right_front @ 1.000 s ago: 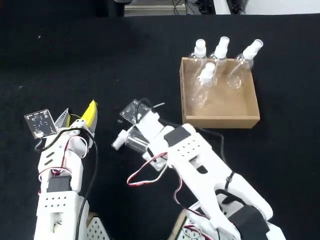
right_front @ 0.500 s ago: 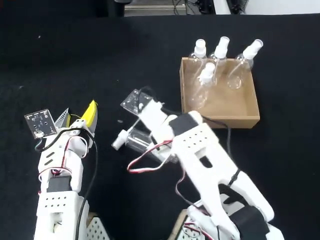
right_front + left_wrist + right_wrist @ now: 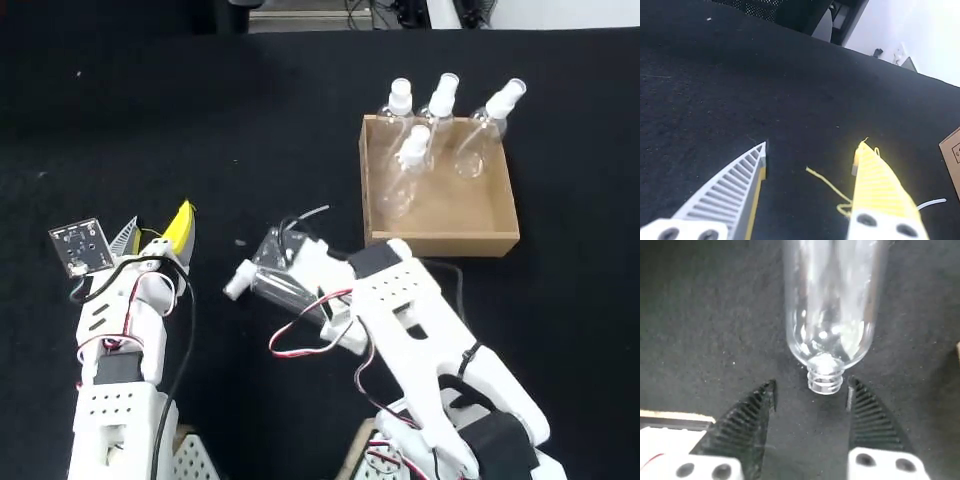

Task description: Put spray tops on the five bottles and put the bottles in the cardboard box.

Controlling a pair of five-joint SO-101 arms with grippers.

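Bottle (image 3: 829, 305) number five lies on its side with its bare threaded neck (image 3: 825, 378) pointing into the right gripper (image 3: 811, 383). The dark jaws stand spread, one on either side of that neck, apart from it and holding nothing. The long axis runs straight away from the jaws, in line with the gripper, so I judge that closing from here would pinch the neck end-on rather than clasp the body across. A spray top could hardly go on while the jaws sit there.

Outward, the high view puts the bottle (image 3: 275, 285) on the black table (image 3: 300, 120) outside the cardboard box (image 3: 440, 243), off the box corner nearest the left arm. At the bottle's end farthest from the box lies a small white piece (image 3: 238, 278), probably the spray top; whether it touches the bottle I cannot tell.

The right wrist view settles the jaw spacing and the uncapped neck. The high view supplies the bottle's place against the box and the white piece.

The left gripper (image 3: 811, 146) is farther from the box again, well apart from the bottle, jaws parted over bare table, so the right arm is clearly nearer. Inside the box four capped bottles (image 3: 405, 175) lean toward its far wall
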